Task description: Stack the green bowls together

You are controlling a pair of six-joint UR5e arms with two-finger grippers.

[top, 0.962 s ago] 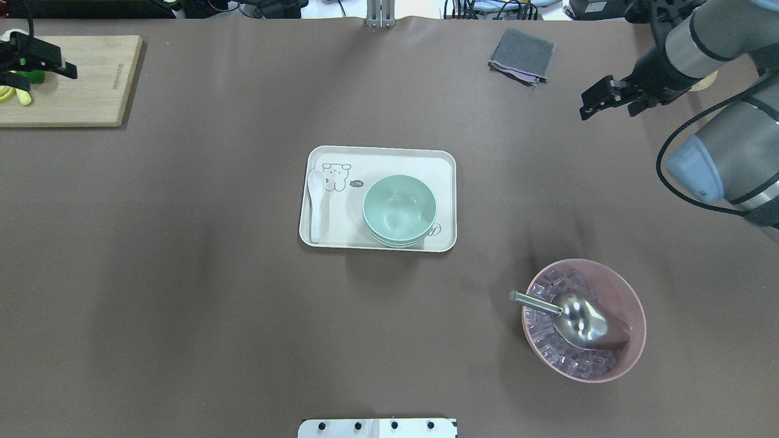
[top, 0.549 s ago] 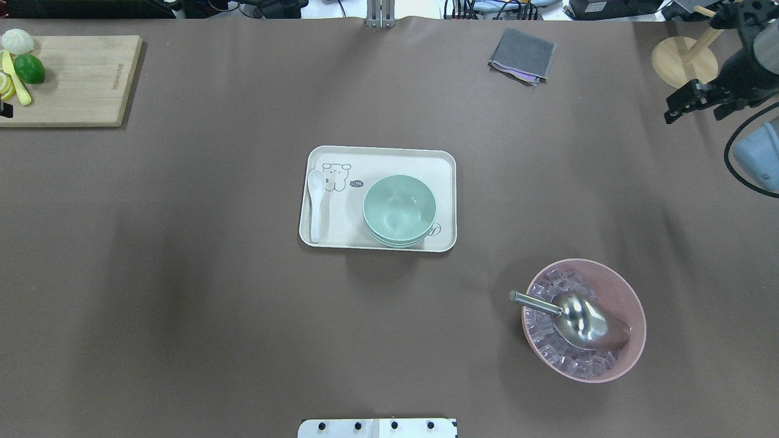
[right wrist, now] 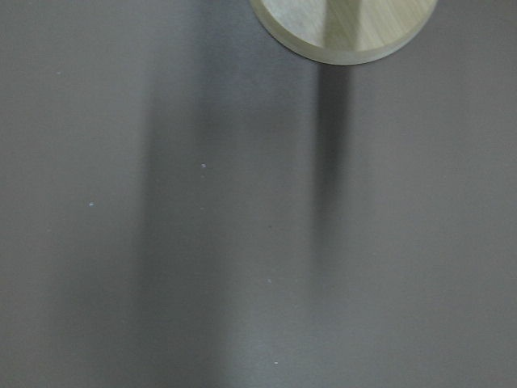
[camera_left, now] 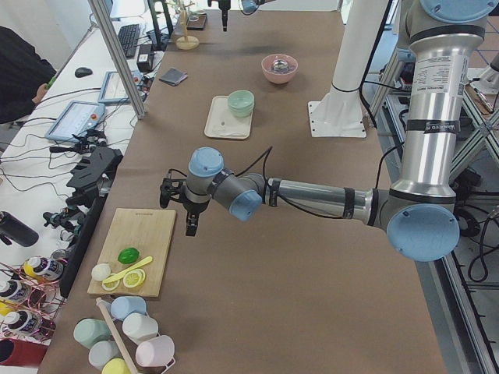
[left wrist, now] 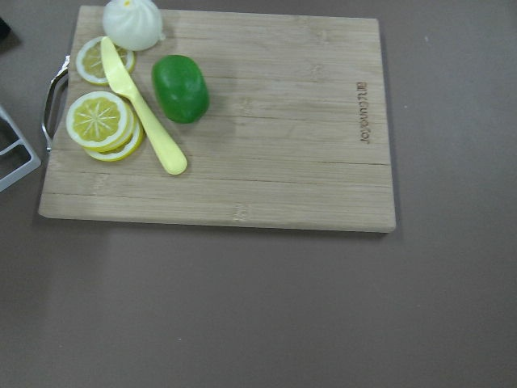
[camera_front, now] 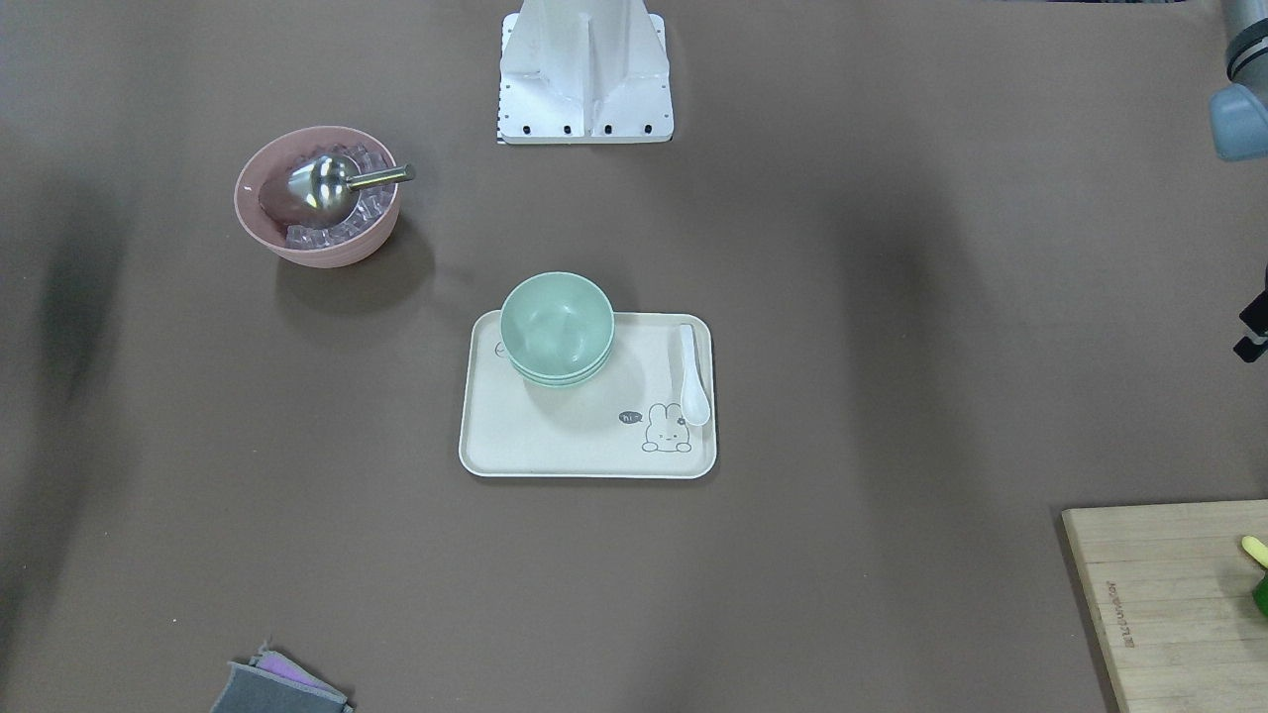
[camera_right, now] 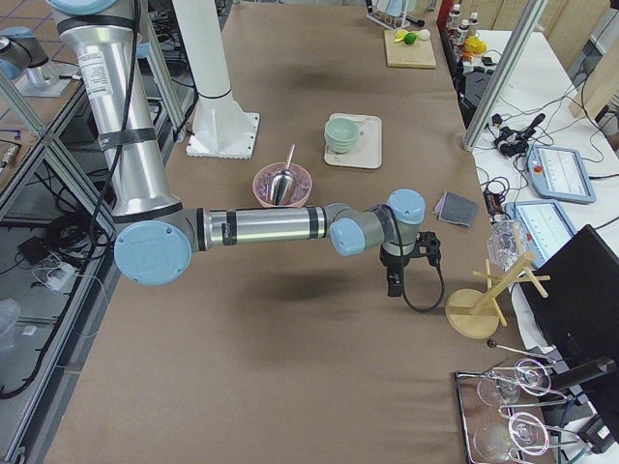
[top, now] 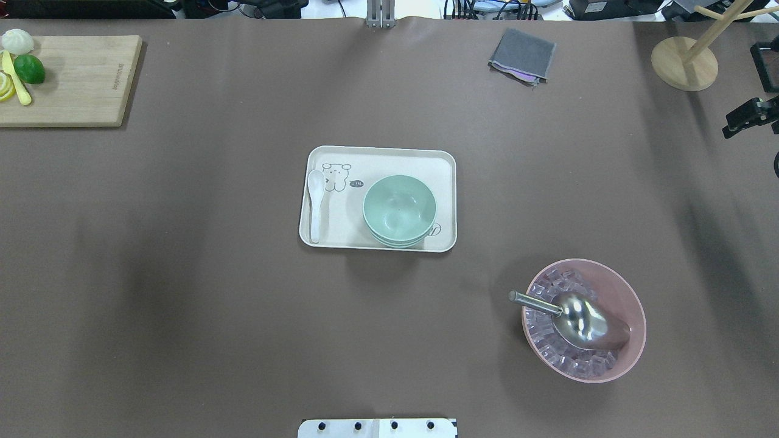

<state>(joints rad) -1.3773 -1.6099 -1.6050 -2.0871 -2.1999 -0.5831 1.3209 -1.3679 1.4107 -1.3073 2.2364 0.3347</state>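
The green bowls stand nested in one stack on the right half of a cream tray; the stack also shows in the front-facing view. Both grippers are far from it. My right gripper is at the overhead view's right edge, near a wooden stand, and only partly shows, so I cannot tell whether it is open. My left gripper hangs by the cutting board at the table's left end. Only a sliver of it shows in the front-facing view, so I cannot tell its state. Neither wrist view shows fingers.
A white spoon lies on the tray's left side. A pink bowl with ice cubes and a metal scoop stands at the near right. A cutting board with lime, lemon slices and a yellow knife, a grey cloth and the wooden stand lie along the far side.
The right gripper has moved right, from near the grey cloth to the view's right edge. The left gripper has left the overhead view on the left. The bowl stack has not moved.
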